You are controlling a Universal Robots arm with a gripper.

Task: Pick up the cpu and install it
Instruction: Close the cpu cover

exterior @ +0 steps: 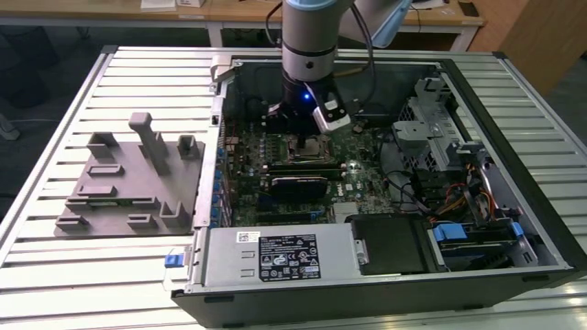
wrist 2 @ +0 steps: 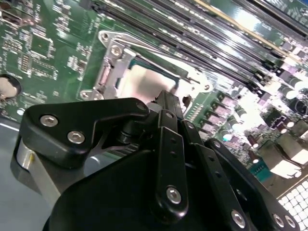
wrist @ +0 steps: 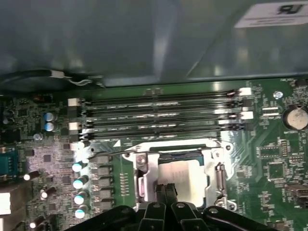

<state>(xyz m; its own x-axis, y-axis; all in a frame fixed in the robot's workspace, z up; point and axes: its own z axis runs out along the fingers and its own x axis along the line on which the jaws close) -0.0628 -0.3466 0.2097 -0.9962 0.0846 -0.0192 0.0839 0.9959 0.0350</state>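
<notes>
The cpu [wrist: 186,179], a flat square chip with a silver-white top, lies inside the metal-framed socket [wrist: 144,163] on the green motherboard [wrist: 269,159]. In the second wrist view the cpu [wrist 2: 139,84] shows just beyond my black fingers [wrist 2: 169,103]. My gripper [wrist: 166,188] hangs directly over one edge of the chip. Its two fingers are pressed together with nothing between them. In the exterior view the gripper [exterior: 298,134] reaches down into the open computer case, right above the socket [exterior: 310,148].
Several long memory slots [wrist: 159,115] run beside the socket. The case wall [exterior: 220,137], a drive cage [exterior: 431,137] with cables, and the power supply [exterior: 275,258] surround the board. A grey fixture block [exterior: 128,179] sits on the slatted table at the exterior view's left.
</notes>
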